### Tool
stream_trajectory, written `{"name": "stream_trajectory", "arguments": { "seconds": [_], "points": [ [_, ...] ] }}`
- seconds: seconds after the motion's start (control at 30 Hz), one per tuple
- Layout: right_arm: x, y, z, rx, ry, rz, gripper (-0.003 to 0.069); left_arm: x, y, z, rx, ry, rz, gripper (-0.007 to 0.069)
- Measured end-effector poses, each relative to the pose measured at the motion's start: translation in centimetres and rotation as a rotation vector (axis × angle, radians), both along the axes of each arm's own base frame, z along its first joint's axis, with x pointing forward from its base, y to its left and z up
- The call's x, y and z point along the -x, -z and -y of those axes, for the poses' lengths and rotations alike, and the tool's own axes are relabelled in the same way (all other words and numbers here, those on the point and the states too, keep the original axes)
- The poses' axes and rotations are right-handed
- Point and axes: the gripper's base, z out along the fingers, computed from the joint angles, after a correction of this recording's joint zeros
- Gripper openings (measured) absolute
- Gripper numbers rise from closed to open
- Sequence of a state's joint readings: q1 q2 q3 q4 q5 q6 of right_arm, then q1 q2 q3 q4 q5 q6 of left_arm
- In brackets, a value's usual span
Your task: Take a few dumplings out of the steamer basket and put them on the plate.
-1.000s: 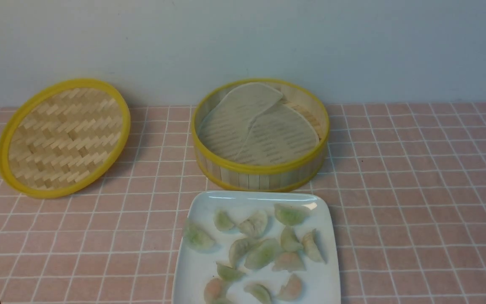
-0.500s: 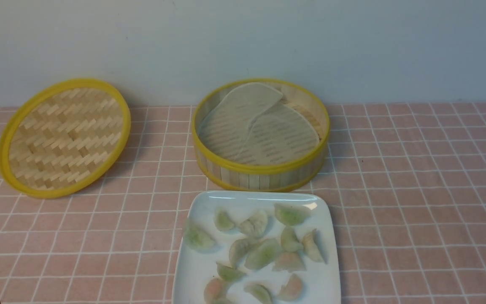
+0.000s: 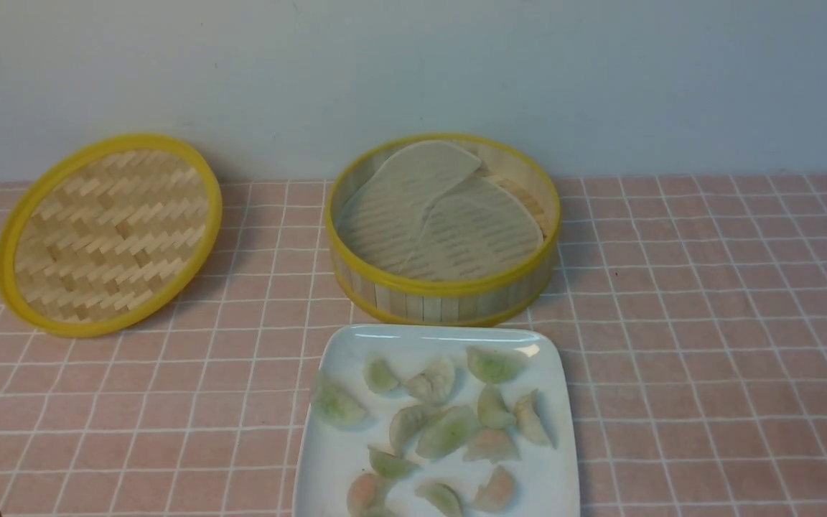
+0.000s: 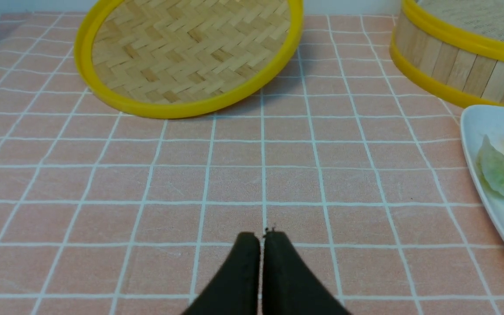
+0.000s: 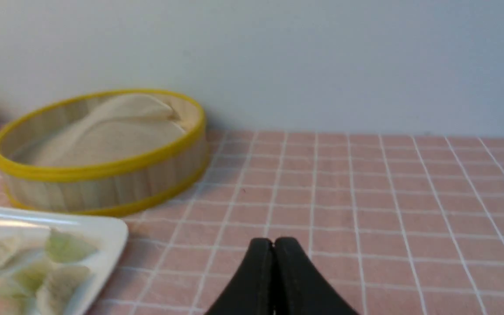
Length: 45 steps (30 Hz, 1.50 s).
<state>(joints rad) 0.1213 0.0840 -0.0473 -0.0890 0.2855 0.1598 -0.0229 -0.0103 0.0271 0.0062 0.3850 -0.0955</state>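
Observation:
The steamer basket [image 3: 442, 294] stands at the back middle and holds only pale liner sheets [image 3: 442, 222]; no dumplings show in it. Several dumplings [image 3: 449, 431] lie on the white plate [image 3: 342, 459] just in front of it. My left gripper [image 4: 261, 236] is shut and empty, low over the cloth left of the plate [image 4: 492, 210]. My right gripper [image 5: 273, 240] is shut and empty, well above the cloth right of the plate [image 5: 107, 232] and basket [image 5: 103, 183]. Only my left gripper's tip shows in the front view, at the bottom left edge.
The flat woven lid [image 3: 108, 233] leans at the back left, also in the left wrist view [image 4: 186, 52]. A pink checked cloth [image 3: 708, 323] covers the table. A pale wall [image 3: 413, 72] stands right behind the basket.
A dark speck at the right edge of the front view a second ago is gone now. Nothing else has visibly changed.

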Motion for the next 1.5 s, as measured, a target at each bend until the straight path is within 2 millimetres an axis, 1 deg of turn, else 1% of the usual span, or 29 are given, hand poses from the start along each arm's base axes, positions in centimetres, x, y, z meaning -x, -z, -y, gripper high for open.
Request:
{"name": "stream_trajectory", "arguments": {
  "seconds": [0.07, 0.13, 1.5],
  "points": [
    [0.2, 1.9, 0.3, 0.007, 0.037, -0.030, -0.0015, 0.0, 0.0, 0.0, 0.000, 0.000, 0.000, -0.0006],
    [0.5, 2.7, 0.4, 0.004, 0.061, -0.065, -0.0015, 0.0, 0.0, 0.0, 0.000, 0.000, 0.000, -0.0006],
    [0.6, 2.7, 0.5, -0.019, 0.067, -0.075, -0.0015, 0.0, 0.0, 0.0, 0.001, 0.000, 0.000, -0.0006]
  ]
}}
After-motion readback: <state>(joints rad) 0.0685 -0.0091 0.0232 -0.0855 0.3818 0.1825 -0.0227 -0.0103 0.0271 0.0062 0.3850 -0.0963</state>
